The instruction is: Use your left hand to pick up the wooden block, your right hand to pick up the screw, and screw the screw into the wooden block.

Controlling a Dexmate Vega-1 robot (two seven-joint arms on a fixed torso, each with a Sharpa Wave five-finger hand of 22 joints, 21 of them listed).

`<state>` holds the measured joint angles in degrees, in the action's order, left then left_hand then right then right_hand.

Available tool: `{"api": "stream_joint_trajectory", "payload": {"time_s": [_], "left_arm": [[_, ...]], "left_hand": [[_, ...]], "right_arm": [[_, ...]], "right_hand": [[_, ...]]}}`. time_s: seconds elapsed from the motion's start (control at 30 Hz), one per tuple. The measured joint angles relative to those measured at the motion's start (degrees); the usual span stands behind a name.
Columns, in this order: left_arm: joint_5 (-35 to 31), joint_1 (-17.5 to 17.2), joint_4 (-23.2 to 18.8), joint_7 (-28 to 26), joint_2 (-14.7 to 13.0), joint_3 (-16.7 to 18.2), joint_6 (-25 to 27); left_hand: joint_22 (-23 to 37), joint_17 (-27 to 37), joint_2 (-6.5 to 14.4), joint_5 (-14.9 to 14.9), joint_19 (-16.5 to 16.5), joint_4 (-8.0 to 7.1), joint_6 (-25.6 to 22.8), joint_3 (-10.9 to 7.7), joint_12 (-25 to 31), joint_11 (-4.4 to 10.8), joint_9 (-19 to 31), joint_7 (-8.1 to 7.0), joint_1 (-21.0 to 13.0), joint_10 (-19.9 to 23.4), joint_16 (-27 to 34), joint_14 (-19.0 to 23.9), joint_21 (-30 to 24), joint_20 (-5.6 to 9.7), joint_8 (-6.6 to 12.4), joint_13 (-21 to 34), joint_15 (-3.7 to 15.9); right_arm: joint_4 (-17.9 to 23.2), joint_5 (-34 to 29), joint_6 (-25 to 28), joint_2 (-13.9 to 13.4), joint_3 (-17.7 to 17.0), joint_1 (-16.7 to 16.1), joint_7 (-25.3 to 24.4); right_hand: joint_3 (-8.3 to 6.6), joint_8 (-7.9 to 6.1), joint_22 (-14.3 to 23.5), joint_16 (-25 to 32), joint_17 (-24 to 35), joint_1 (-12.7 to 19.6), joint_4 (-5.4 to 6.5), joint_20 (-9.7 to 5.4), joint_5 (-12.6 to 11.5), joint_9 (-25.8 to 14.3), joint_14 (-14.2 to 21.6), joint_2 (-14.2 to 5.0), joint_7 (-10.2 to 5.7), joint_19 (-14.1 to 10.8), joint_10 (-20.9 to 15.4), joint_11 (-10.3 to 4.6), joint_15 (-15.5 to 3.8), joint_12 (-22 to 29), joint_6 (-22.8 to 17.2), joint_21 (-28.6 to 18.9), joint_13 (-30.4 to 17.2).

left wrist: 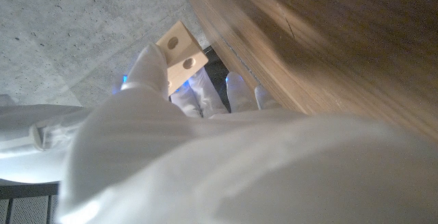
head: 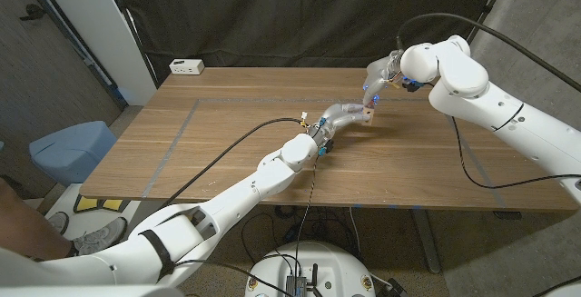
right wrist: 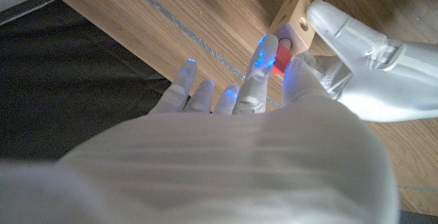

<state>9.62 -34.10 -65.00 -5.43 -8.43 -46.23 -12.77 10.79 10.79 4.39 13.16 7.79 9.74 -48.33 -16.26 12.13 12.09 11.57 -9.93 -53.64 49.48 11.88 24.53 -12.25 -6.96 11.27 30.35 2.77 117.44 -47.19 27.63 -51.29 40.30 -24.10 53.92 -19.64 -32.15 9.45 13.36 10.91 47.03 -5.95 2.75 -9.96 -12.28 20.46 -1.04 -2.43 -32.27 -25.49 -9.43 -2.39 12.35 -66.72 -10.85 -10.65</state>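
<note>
My left hand point(head: 340, 115) holds the pale wooden block point(head: 369, 116) just above the table point(head: 227, 124), right of its middle. In the left wrist view the block point(left wrist: 179, 49) shows two round holes, with my left hand's fingers point(left wrist: 147, 66) against its side. My right hand point(head: 381, 74) hovers right above the block, reaching down to it. In the right wrist view my right hand point(right wrist: 239, 128) pinches a red screw point(right wrist: 280, 59) between thumb and finger, its tip at a hole in the block point(right wrist: 298, 11). The left hand point(right wrist: 369, 66) grips the block from the other side.
A white box point(head: 186, 65) sits at the table's far left corner. A black cable point(head: 227, 147) runs along my left arm over the table. A blue bin point(head: 73, 147) stands on the floor to the left, and a person's shoe point(head: 86, 238) shows lower left.
</note>
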Motion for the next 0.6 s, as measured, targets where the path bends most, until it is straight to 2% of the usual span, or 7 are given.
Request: {"api": "stream_joint_trajectory", "payload": {"time_s": [0.1,0.3,0.43,0.5,0.6], "left_arm": [[0.0,0.0,0.1,0.0,0.0,0.0,0.0],[0.1,0.1,0.2,0.0,0.1,0.0,-0.1],[0.1,0.1,0.3,0.1,0.1,0.0,-0.1],[0.1,0.1,0.3,0.1,0.1,0.0,-0.1],[0.1,0.1,0.3,0.1,0.1,0.0,-0.1]], "left_hand": [[0.0,0.0,0.0,0.0,0.0,0.00,0.0,0.00,0.0,0.00,0.0,0.00,0.0,0.0,0.0,0.0,0.0,0.00,0.00,0.0,0.00],[0.0,0.0,0.0,0.0,0.0,0.00,0.0,0.01,0.2,0.13,0.0,0.00,0.0,0.1,0.0,0.0,0.0,0.00,0.00,0.0,0.00],[0.0,0.0,0.0,-0.2,0.0,-0.01,0.0,0.01,0.2,0.22,0.0,0.00,0.0,0.2,0.0,0.0,0.0,0.00,0.00,0.0,0.00],[0.0,0.0,0.0,-0.2,0.0,-0.01,0.0,0.01,0.2,0.23,0.0,0.00,0.0,0.2,0.0,0.0,0.0,0.00,0.00,0.0,0.00],[0.0,0.0,0.0,-0.2,0.0,-0.01,0.0,0.01,0.2,0.23,0.0,0.00,0.0,0.2,0.0,0.0,0.0,0.00,0.00,0.0,0.00]], "right_arm": [[-0.1,0.0,0.2,0.0,0.1,0.0,-0.1],[0.0,0.0,0.7,0.0,0.2,-0.1,-0.4],[0.2,0.0,0.9,-0.1,0.2,-0.3,-0.6],[0.4,0.0,1.1,-0.2,0.2,-0.4,-0.7],[0.6,0.0,1.4,-0.3,0.0,-0.6,-0.8]], "right_hand": [[0.34,-0.32,0.0,0.0,0.0,-0.9,0.09,-0.10,0.0,0.3,0.3,-0.01,-0.03,-0.1,-0.8,-0.39,-0.07,0.0,-1.4,0.0,0.0],[0.82,-0.37,0.0,0.0,0.0,-2.2,0.50,-0.40,-0.2,0.7,1.0,0.07,0.09,-0.4,-1.9,-0.19,0.02,0.0,-2.5,0.0,0.0],[2.00,-0.37,0.0,0.0,0.0,-4.4,1.20,-0.40,-0.2,1.1,1.0,0.47,0.15,-0.4,-2.2,0.21,0.02,0.0,-3.2,0.0,0.0],[2.10,-0.37,0.0,0.0,0.0,-5.0,1.30,-0.40,-0.2,1.1,1.1,0.58,0.28,-0.4,-2.3,0.21,-0.01,0.0,-3.5,0.0,0.0],[2.33,0.02,0.0,0.0,0.0,-5.2,1.53,-0.19,-0.2,1.1,1.4,0.82,0.28,-0.6,-2.3,0.22,-0.28,0.0,-3.5,0.0,0.0]]}}
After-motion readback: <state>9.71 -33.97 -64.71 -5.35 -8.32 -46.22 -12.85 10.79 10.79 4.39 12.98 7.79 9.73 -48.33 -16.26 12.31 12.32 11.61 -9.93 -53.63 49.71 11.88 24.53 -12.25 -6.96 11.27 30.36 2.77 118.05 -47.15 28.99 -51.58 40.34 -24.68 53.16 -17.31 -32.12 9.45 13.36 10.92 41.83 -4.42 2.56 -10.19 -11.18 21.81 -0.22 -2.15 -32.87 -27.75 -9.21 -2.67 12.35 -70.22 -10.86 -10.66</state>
